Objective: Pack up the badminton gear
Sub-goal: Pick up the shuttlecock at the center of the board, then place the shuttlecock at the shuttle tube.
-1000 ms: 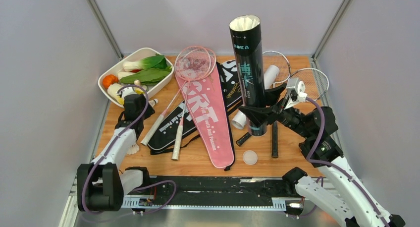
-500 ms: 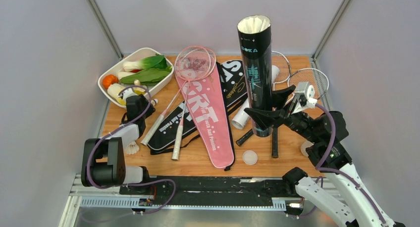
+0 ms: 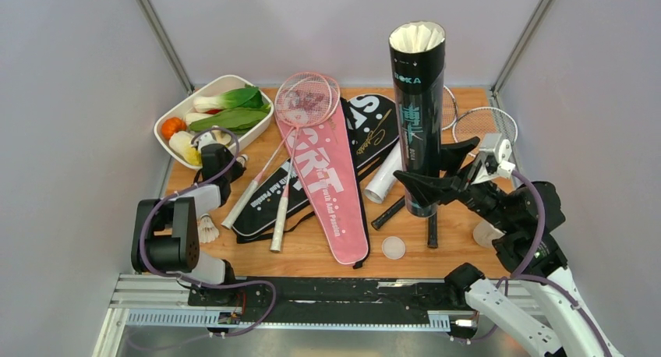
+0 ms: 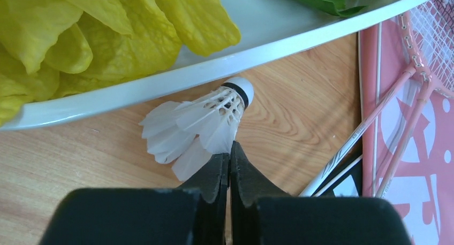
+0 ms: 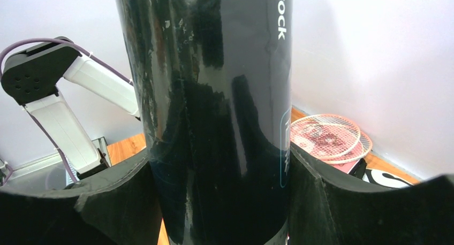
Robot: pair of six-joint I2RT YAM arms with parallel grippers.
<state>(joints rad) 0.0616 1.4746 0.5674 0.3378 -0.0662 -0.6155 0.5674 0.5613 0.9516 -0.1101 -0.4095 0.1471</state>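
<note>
Left gripper [image 4: 230,154]: fingers pressed together, tips at the feather edge of a white shuttlecock [image 4: 203,122]; cannot tell whether a feather is nipped. The shuttlecock lies on its side on the wooden table [image 4: 300,111], cork end against the rim of the white dish [image 4: 300,33] of greens.

Right gripper [image 3: 427,187]: clamped around the lower part of the black tube [image 3: 418,115], which is upright and open at the top.

Between the arms: pink racket [image 3: 300,107] on pink cover [image 3: 327,185]; black cover [image 3: 366,127] beside it. White tube [image 3: 387,178] lies behind the black one.
</note>
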